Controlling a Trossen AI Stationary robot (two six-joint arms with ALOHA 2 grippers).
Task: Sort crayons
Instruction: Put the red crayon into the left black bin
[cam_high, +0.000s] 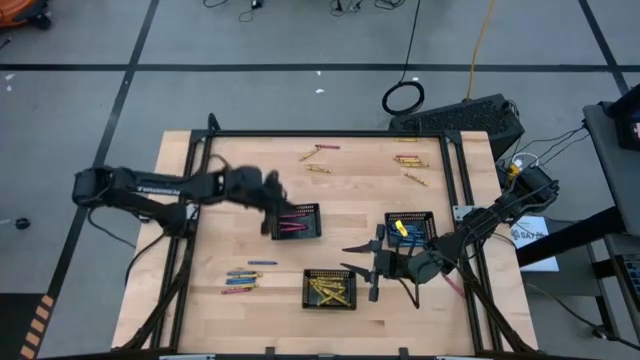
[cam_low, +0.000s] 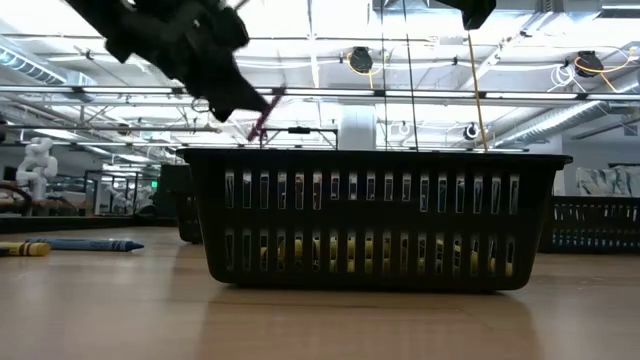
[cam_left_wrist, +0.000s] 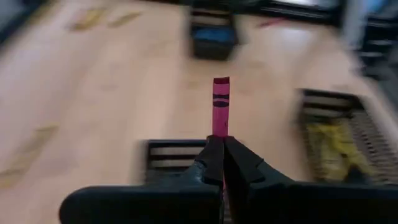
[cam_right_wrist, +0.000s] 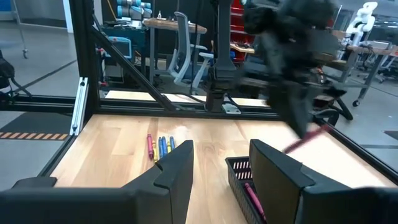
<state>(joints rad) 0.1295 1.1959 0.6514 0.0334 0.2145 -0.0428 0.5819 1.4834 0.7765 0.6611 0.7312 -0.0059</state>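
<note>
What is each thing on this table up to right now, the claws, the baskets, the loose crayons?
Left gripper: shut on a pink crayon.
Right gripper: open, empty, above the table.
Pink tray: holds pink crayons.
Yellow tray: holds yellow crayons.
Blue tray: holds some crayons.
Loose crayons: lying unsorted on the table.

place: robotics lab | signs: wooden bench (cam_high: 350, 240) in black metal frame (cam_right_wrist: 81, 74) | taped grey floor (cam_high: 80, 90) | office chair (cam_right_wrist: 186, 53), white humanoid robot (cam_low: 38, 160), more workstations beyond
</note>
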